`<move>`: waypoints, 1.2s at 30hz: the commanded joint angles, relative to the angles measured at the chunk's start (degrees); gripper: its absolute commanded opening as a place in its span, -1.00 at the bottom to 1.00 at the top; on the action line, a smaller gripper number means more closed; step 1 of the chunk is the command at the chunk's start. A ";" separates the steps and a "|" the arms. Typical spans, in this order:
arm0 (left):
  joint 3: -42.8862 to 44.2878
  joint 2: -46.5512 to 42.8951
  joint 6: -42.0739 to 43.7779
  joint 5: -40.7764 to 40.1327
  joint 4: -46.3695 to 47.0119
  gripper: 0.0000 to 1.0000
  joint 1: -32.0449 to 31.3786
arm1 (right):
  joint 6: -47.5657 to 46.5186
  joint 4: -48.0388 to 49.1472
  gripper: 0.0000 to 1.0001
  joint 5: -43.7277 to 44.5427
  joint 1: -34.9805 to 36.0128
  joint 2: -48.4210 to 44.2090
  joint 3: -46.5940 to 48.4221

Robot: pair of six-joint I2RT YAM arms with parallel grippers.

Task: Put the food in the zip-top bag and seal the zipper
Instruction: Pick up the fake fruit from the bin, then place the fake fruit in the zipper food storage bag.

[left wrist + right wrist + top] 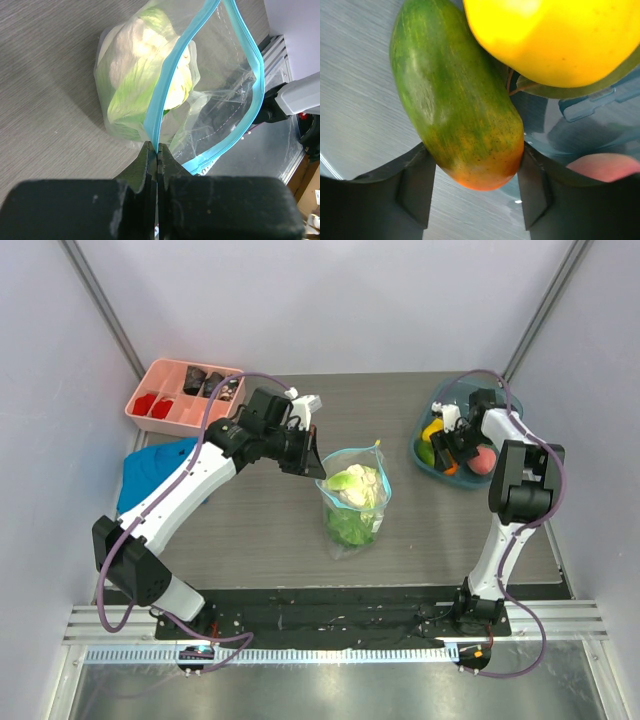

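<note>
The clear zip-top bag (356, 508) stands mid-table with the white and pale green cauliflower (352, 485) inside. My left gripper (318, 462) is shut on the light-blue zipper (167, 85) at the mouth's near corner and holds the mouth open; the cauliflower (135, 65) shows through the plastic. My right gripper (447, 445) is in the teal bowl (424, 462), its jaws pressed on both sides of a long green and orange fruit (455, 100). A yellow fruit (560, 35) touches it from above. A pinkish-red fruit (605, 167) lies beside it.
A pink divided tray (180, 395) with dark brown and red pieces stands at the back left. A blue folded cloth (150, 468) lies at the left edge. The bowl sits at the back right, close to the wall.
</note>
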 commanded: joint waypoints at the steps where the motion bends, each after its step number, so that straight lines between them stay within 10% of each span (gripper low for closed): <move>1: 0.18 -0.36 0.57 0.88 1.56 -1.00 0.03 | -4.47 -0.51 -0.09 0.33 -0.34 -6.78 1.97; 14: 0.27 -0.45 -0.31 0.79 1.56 -1.00 0.03 | -28.02 -5.96 -0.52 -2.57 0.18 -33.50 3.54; 19: 1.41 -0.01 -0.49 2.11 1.12 -1.00 -0.32 | -39.62 -9.74 -0.51 0.92 15.49 -45.88 3.46; 25: 3.08 -0.89 2.32 0.71 -0.46 -1.00 -3.48 | -46.92 -7.99 -0.52 26.31 42.15 -50.48 -0.14; 36: 4.13 -1.42 3.20 -1.32 -2.14 -1.00 -4.28 | -62.04 -7.72 -0.46 48.28 61.61 -53.47 -9.28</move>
